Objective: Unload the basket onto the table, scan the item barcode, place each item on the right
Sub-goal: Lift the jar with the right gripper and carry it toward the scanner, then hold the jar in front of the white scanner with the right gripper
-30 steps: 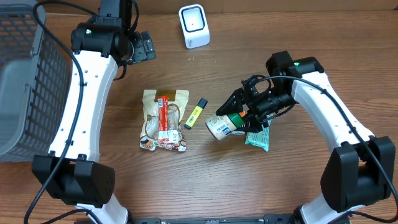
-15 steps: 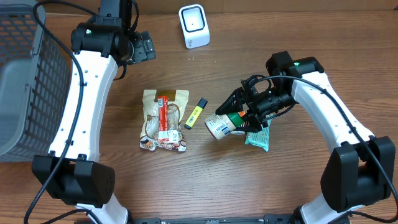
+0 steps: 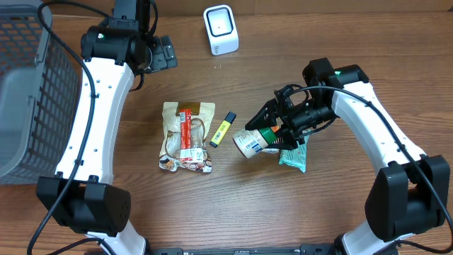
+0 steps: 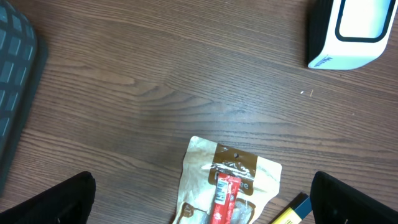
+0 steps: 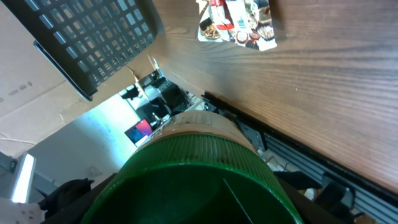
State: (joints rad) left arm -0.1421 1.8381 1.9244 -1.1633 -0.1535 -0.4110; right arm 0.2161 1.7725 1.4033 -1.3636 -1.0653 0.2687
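My right gripper [image 3: 272,132] is shut on a jar [image 3: 249,144] with a white label and a green lid, holding it by the lid end, tilted, well above the table right of centre. In the right wrist view the ribbed green lid [image 5: 199,177] fills the bottom of the frame between the dark fingers [image 5: 59,196]. The white barcode scanner [image 3: 221,30] stands at the back centre, well away from the jar. Near the back left, my left gripper [image 3: 161,52] hangs open and empty, looking down on the scanner [image 4: 351,31] and a snack pouch [image 4: 227,186].
A tan snack pouch with a red stick [image 3: 186,136] lies mid-table, a yellow highlighter [image 3: 222,129] beside it. A teal packet [image 3: 294,158] lies under the right gripper. A grey mesh basket [image 3: 28,92] takes up the far left edge.
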